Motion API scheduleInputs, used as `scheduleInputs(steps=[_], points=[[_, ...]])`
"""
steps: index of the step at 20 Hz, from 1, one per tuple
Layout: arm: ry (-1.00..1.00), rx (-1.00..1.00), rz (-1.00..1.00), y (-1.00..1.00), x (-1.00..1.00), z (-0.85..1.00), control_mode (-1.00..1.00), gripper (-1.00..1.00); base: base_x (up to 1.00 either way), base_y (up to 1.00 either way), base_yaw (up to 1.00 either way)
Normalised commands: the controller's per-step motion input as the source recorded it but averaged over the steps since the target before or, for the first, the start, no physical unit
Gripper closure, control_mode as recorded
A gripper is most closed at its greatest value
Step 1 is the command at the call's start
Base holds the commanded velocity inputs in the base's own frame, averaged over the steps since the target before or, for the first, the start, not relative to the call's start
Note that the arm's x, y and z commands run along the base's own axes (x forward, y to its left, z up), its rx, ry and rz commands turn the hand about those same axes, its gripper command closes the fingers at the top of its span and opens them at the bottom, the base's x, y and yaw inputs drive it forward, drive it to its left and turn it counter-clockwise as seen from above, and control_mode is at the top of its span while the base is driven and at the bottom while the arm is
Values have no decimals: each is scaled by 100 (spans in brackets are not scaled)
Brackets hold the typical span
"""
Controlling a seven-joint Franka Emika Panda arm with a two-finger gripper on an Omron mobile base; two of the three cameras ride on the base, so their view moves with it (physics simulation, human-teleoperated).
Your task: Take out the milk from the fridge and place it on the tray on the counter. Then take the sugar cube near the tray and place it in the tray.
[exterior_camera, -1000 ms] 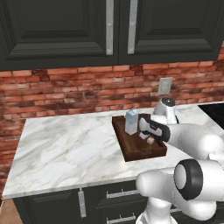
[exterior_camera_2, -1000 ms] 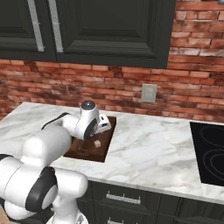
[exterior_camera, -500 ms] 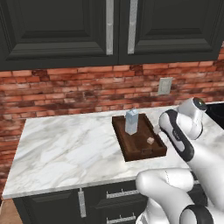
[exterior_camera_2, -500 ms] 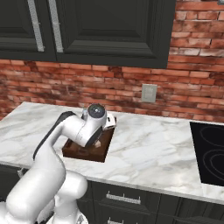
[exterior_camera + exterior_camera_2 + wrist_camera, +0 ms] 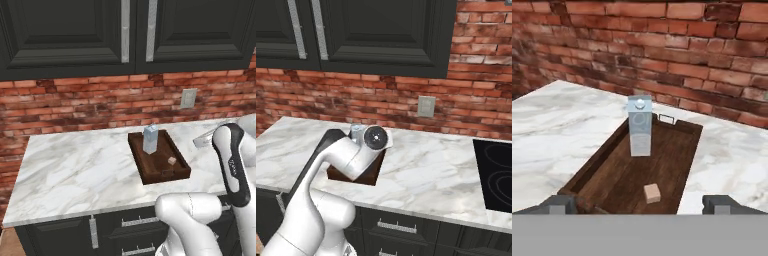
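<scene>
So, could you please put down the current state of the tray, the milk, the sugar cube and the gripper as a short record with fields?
tray: on the white marble counter, by the brick wall
milk: upright inside the tray, at the end nearer the wall
sugar cube: inside the tray, apart from the milk, at the end nearer the robot
gripper: jaws wide open, empty, facing the near end of the tray
task: both items lie in the tray
</scene>
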Motion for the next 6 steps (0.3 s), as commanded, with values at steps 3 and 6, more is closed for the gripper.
scheduleInputs(steps=[3,6], points=[[-3,20,0,0,-73,85,-100,-100,0,0,0],[0,23,-1,0,-72,100,-100,-100,0,0,0]])
